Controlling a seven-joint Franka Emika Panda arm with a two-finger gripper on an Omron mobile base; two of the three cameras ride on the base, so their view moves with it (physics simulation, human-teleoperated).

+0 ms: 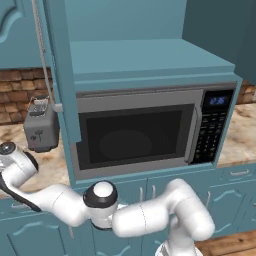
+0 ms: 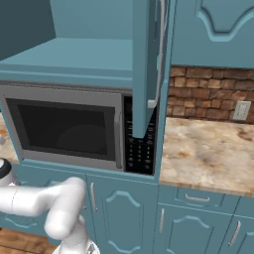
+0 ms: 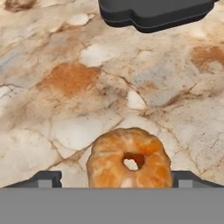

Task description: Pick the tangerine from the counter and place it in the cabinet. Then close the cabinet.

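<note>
Between the spread fingertips (image 3: 47,179) sits, seemingly untouched, the tangerine (image 3: 129,159).

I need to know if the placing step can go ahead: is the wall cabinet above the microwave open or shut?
Open. The cabinet shows its bare interior shelf above the microwave, and both doors stand swung outward, seen edge-on.

- Brick wall (image 2: 208,94) at upper right, with a pale outlet (image 2: 241,110).
- Microwave (image 1: 145,130) sits center frame.
- Grey toaster (image 1: 41,127) at left.
- Teal base cabinets (image 2: 198,218) run below.
- Wood floor (image 1: 230,245) at lower right.
</note>
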